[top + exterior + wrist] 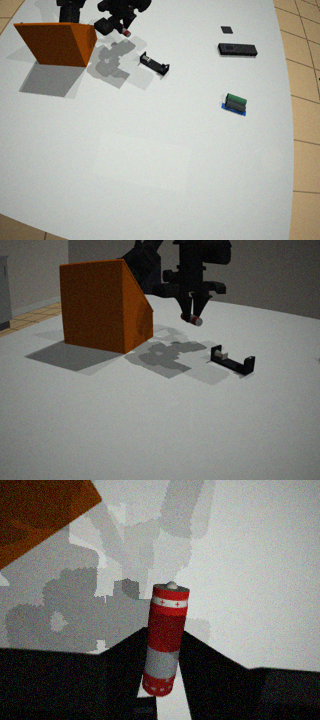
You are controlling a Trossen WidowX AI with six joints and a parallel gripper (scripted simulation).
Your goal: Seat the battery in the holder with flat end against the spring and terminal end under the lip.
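Observation:
My gripper (123, 29) (190, 318) is shut on the battery (126, 32) (194, 319) (167, 632) and holds it above the table. In the wrist view the red and grey battery leans slightly, with its terminal end at the top, away from the fingers' base. In the exterior view its flat silver end faces front right and its other end points back left. The black holder (154, 65) (233, 365) lies on the table to the front right of the gripper, empty. Its spring (146, 59) (218, 353) is at the left end, nearer the gripper, and the lip end is at the right.
An orange slope-topped box (56, 43) (93, 307) (40, 515) stands left of the gripper. At the right in the top view are a small dark square (226, 29), a long black block (239, 50) and a blue-edged piece with green and grey cylinders (235, 103).

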